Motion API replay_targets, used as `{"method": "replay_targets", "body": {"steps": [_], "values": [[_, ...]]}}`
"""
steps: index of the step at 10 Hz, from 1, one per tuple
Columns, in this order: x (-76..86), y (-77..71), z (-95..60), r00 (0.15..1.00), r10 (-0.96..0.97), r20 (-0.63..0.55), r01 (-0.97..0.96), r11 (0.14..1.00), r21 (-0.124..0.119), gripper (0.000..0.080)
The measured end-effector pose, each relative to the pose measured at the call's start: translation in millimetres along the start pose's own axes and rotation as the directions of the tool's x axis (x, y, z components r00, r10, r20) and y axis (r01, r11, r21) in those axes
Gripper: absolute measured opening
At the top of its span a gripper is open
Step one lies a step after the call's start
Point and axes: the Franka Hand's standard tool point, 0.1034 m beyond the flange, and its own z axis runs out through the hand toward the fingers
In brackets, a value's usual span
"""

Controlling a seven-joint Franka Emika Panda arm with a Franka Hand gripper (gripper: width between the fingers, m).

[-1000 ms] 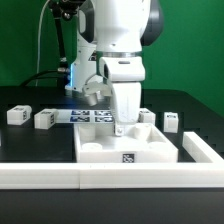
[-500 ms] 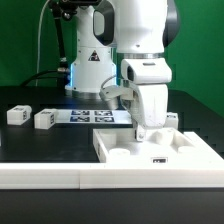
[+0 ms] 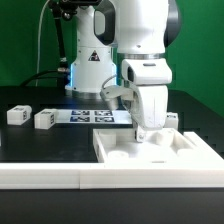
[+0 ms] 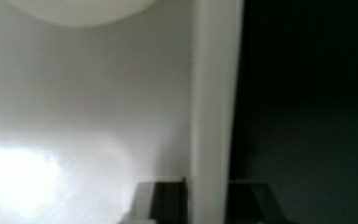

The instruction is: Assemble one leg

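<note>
My gripper [image 3: 147, 130] is shut on the far raised rim of the large flat white square part [image 3: 130, 152], which lies on the table against the white front rail. In the wrist view the two dark fingers [image 4: 165, 200] stand on either side of that rim [image 4: 213, 110], with my gripper [image 4: 213, 202] closed on it. Two legs, small white tagged blocks [image 3: 17, 115] [image 3: 44, 119], stand at the exterior view's left. Another leg [image 3: 172, 120] stands just right of my gripper, behind the square part.
The marker board [image 3: 92, 116] lies flat behind the square part, in front of the robot base. A long white rail [image 3: 50, 175] runs along the table's front and turns back at the right [image 3: 205, 148].
Since one second ago my gripper has slid the square part toward the exterior view's right along the front rail. Over the last half second the part's near edge has sunk lower behind the rail.
</note>
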Motion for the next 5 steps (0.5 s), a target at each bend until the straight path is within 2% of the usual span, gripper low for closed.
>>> {"method": "replay_targets", "body": {"steps": [2, 3, 4, 5], "values": [[-0.3, -0.1, 0.1, 1.000, 0.001, 0.000, -0.001, 1.000, 0.000, 0.0410], [-0.4, -0.1, 0.1, 1.000, 0.001, 0.000, -0.001, 1.000, 0.000, 0.0550], [-0.5, -0.2, 0.1, 1.000, 0.001, 0.000, -0.001, 1.000, 0.000, 0.0550], [-0.5, -0.2, 0.1, 1.000, 0.001, 0.000, -0.001, 1.000, 0.000, 0.0631]]}}
